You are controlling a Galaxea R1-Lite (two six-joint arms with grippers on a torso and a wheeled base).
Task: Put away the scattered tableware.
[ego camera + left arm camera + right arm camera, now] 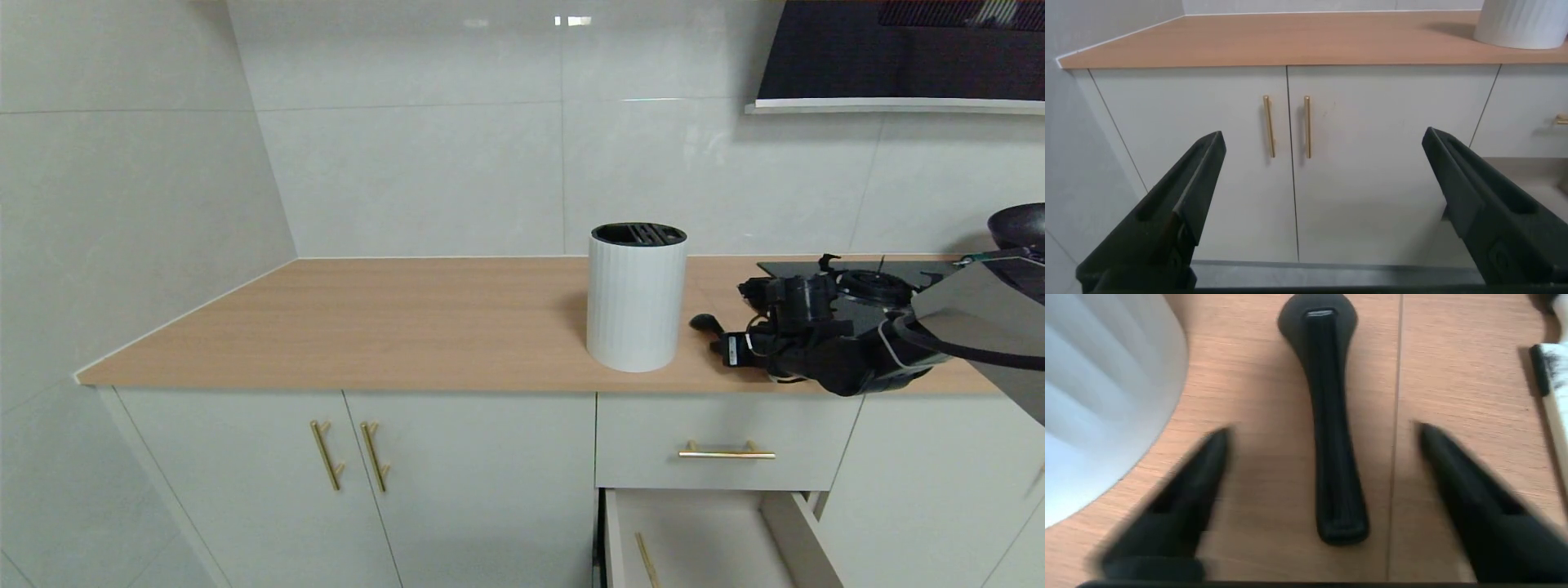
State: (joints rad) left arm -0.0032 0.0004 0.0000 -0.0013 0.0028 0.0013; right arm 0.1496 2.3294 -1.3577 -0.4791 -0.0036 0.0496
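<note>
Utensil handle lies beside white holder, between spread fingers of right hand; left hand released.

readable text: honestly none from where I'm standing
white sticker: sits on the near side of the right gripper, right of the holder; there's dark print on it but it's way too tiny to make out
white holder: just plain ribbed sides, can't spot any lettering
hood: far right up on the wall, dark glossy front, nothing legible
</note>
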